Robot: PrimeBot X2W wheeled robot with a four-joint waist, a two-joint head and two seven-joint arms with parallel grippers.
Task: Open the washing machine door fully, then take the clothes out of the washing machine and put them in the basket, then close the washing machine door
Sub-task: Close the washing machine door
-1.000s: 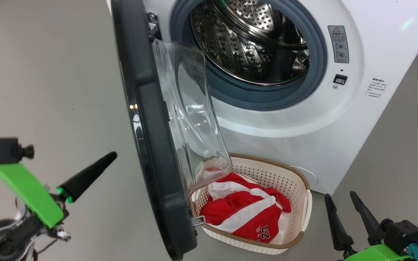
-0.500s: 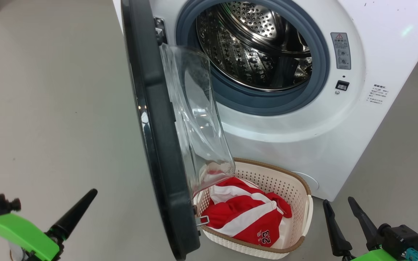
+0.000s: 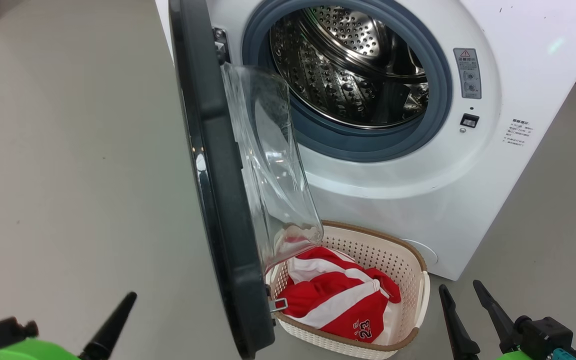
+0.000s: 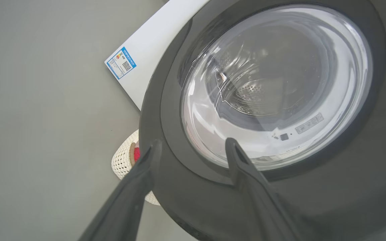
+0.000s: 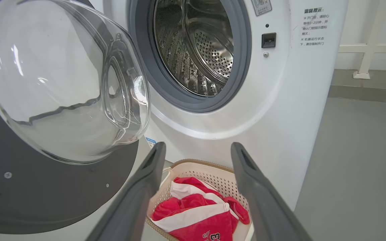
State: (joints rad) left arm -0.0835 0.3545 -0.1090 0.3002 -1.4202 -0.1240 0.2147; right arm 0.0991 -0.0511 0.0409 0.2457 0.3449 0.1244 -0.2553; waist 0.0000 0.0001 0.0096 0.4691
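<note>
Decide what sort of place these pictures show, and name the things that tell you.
Probably a laundry area, perhaps a test room: a white front-loading washing machine with its door open, a perforated basket holding red-and-white clothes before it, and a plain grey floor.

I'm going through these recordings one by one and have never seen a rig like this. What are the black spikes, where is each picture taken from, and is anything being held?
This is a wheeled robot with two arms; the long dark spikes are its gripper fingers. The wide picture comes from a camera on its head, looking down. The other two come from wrist cameras: one looks along the left gripper, the other along the right gripper.

In front stands a big white front-loading washing machine, its round black-rimmed glass door swung open; the perforated steel drum looks empty. On the grey floor, a cream perforated plastic basket holds red garments with white stripes.

Both grippers are open and hold nothing; the left one faces the door's outer side.
</note>
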